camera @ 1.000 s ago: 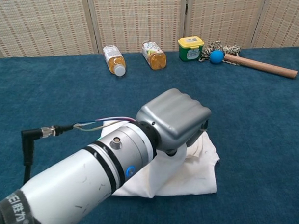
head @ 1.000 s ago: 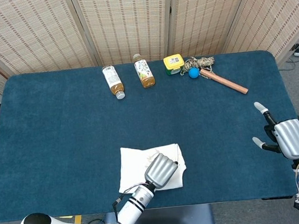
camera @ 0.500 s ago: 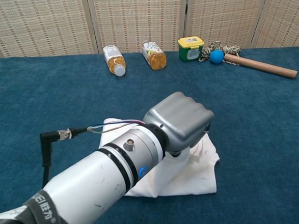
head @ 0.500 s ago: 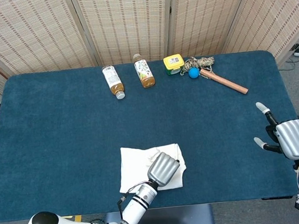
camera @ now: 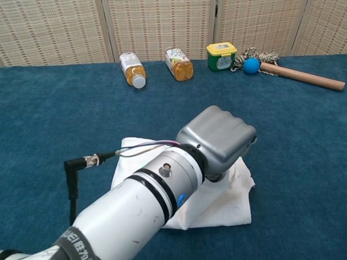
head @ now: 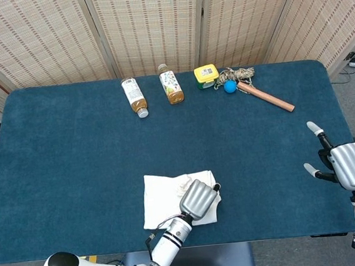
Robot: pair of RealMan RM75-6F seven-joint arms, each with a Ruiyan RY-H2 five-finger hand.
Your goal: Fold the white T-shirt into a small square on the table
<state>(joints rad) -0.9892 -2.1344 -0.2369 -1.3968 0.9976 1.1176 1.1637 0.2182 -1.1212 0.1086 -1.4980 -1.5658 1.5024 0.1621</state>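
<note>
The white T-shirt [head: 165, 197] lies folded into a small, roughly square bundle near the table's front edge, also seen in the chest view [camera: 221, 199]. My left hand [head: 198, 199] rests on the shirt's right part, its back facing up [camera: 219, 141]. Its fingers point forward over the cloth and are hidden, so a grip cannot be made out. My right hand [head: 347, 165] hovers at the table's right edge, far from the shirt, with fingers spread and nothing in it.
Along the far edge lie two drink bottles [head: 134, 97] [head: 171, 84], a yellow-lidded green box [head: 205, 75], a rope bundle with a blue ball [head: 230, 86] and a wooden stick [head: 268, 98]. The blue tablecloth [head: 73, 155] covers the table.
My left hand has slid a little to the right over the shirt. My right hand has hardly moved.
</note>
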